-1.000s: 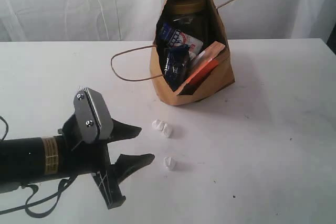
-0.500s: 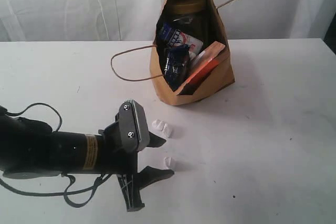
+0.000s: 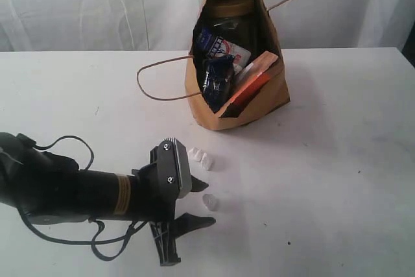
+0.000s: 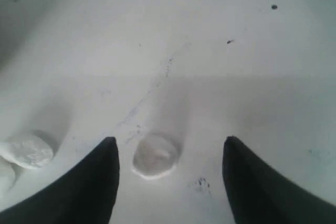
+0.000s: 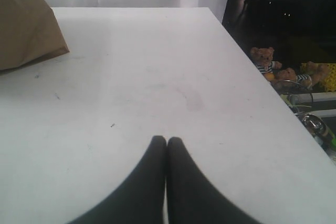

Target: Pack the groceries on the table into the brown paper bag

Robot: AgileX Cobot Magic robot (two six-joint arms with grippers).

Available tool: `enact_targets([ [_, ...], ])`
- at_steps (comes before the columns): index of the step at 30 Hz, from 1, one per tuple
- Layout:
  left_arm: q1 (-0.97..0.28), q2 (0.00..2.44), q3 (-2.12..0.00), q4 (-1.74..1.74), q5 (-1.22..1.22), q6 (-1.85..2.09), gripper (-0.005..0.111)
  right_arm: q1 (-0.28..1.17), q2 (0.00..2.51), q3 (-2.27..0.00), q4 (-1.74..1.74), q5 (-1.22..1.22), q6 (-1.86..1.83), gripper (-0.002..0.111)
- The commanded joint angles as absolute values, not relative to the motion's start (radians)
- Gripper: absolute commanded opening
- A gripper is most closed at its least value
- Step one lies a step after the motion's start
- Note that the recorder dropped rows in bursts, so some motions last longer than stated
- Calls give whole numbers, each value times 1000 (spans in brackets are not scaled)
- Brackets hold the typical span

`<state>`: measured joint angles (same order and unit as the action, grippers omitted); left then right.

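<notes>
The brown paper bag (image 3: 271,98) stands at the back middle of the table (image 3: 343,160), its mouth towards the exterior view. The groceries sit inside it: a lidded jar (image 3: 228,12), a blue-white carton (image 3: 222,47), a dark-blue noodle pack (image 3: 217,76) and an orange pouch (image 3: 251,85). My left gripper (image 3: 202,207) is open, low over the table in front of the bag. A small white crumb (image 4: 155,156) lies between its fingers, closer to one finger (image 4: 100,182) and touching neither. My right gripper (image 5: 167,140) is shut and empty over bare table, and does not show in the exterior view.
Two more white crumbs (image 3: 200,157) lie between the left gripper and the bag. One bag handle (image 3: 152,89) loops onto the table at the left. In the right wrist view a bag corner (image 5: 26,30) shows, and the table edge (image 5: 252,77) drops to clutter with teddy bears (image 5: 265,59).
The left arm has swung right and lower towards the lone crumb, which now lies between its fingers. The bag, its contents and the right gripper have not moved.
</notes>
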<state>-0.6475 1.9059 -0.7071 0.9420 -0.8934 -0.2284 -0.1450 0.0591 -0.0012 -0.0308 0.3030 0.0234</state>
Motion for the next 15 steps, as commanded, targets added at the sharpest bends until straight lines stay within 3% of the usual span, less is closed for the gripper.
enact_targets([
  [1,-652,1910,-740,931,-910,-227,60,-150,51,0,-36,299,26,0],
  [15,-652,1946,-758,923,-842,-227,60,-150,51,0,-38,299,26,0],
])
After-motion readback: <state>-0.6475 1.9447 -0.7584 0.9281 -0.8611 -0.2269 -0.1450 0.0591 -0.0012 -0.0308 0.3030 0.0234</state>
